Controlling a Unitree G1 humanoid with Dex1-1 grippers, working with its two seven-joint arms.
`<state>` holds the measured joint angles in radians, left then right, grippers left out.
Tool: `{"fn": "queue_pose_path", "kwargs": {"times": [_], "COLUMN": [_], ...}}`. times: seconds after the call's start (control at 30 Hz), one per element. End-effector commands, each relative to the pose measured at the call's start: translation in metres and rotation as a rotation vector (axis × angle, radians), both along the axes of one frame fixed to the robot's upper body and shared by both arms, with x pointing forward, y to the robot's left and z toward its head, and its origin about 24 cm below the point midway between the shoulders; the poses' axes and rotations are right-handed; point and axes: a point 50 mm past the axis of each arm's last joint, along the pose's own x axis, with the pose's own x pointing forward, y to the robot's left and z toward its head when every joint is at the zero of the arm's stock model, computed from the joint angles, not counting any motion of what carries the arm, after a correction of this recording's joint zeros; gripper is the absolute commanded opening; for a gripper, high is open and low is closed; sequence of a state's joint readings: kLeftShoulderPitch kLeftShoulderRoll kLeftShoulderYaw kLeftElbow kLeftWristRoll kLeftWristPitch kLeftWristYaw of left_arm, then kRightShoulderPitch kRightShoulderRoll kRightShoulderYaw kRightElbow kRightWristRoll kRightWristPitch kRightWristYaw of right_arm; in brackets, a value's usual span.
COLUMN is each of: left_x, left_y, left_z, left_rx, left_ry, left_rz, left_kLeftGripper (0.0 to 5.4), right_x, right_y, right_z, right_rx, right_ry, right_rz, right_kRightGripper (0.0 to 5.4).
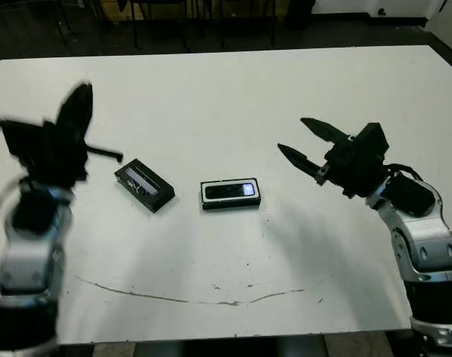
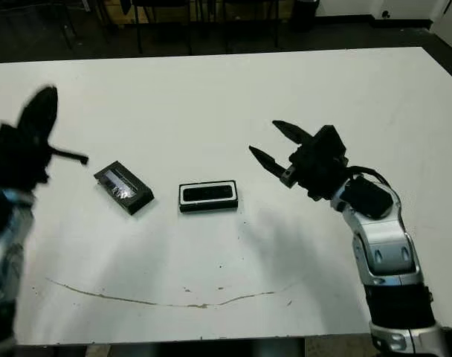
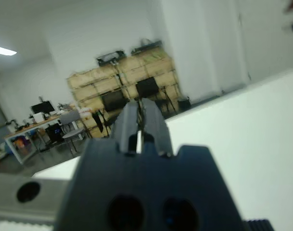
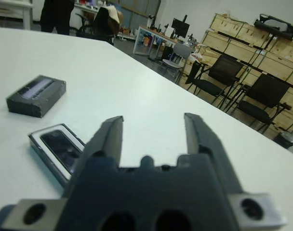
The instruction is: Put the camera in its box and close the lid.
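Observation:
The box (image 1: 231,204), black with a white lining, lies near the table's middle. The camera (image 1: 230,191), a glossy black bar, lies flat inside it and also shows in the right wrist view (image 4: 59,144). Left of the box lies the lid (image 1: 144,185), a black cover set askew, apart from the box. My right gripper (image 1: 291,134) hovers open to the right of the box, fingers pointing past it, nothing between them. At the table's left my left gripper (image 1: 81,93) is raised and blurred, pointing up and away with its fingers together, holding nothing.
A thin brownish line (image 1: 189,300) runs across the table near its front edge. Dark chairs (image 1: 166,15) stand beyond the far edge. The right wrist view shows chairs and stacked crates (image 4: 243,43) past the table.

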<state>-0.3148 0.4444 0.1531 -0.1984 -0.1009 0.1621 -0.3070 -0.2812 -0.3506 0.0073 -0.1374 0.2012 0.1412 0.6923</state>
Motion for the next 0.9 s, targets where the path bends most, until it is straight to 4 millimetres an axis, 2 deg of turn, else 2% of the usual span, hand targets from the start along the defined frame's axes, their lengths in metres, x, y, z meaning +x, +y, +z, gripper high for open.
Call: {"fn": "queue_pose_path", "kwargs": {"times": [0.03, 0.17, 0.3, 0.43, 0.7, 0.9], "left_x": [0.023, 0.052, 0.078, 0.093, 0.098, 0.09], "left_y": [0.003, -0.002, -0.012, -0.033, -0.085, -0.101], "left_z": [0.003, 0.002, -0.012, -0.031, -0.058, -0.069], "left_rx": [0.152, 0.288, 0.394, 0.454, 0.799, 1.0], "left_ry": [0.149, 0.335, 0.509, 0.694, 1.038, 1.076], "left_rz": [-0.062, -0.19, -0.296, -0.405, -0.546, -0.633], "left_kLeftGripper": [0.0, 0.0, 0.0, 0.0, 0.0, 0.0], "right_x": [-0.005, -0.007, -0.009, -0.011, -0.016, -0.018], "right_y": [0.002, 0.006, 0.007, 0.006, 0.005, 0.005], "right_z": [-0.006, -0.006, -0.003, -0.002, -0.005, -0.009], "right_rx": [0.016, 0.029, 0.022, 0.019, 0.022, 0.031], "right_ry": [0.026, 0.018, 0.014, 0.02, 0.054, 0.069], "right_rz": [-0.011, -0.006, -0.014, -0.022, -0.021, -0.012], "right_kRightGripper": [1.45, 0.73, 0.02, 0.02, 0.02, 0.02]}}
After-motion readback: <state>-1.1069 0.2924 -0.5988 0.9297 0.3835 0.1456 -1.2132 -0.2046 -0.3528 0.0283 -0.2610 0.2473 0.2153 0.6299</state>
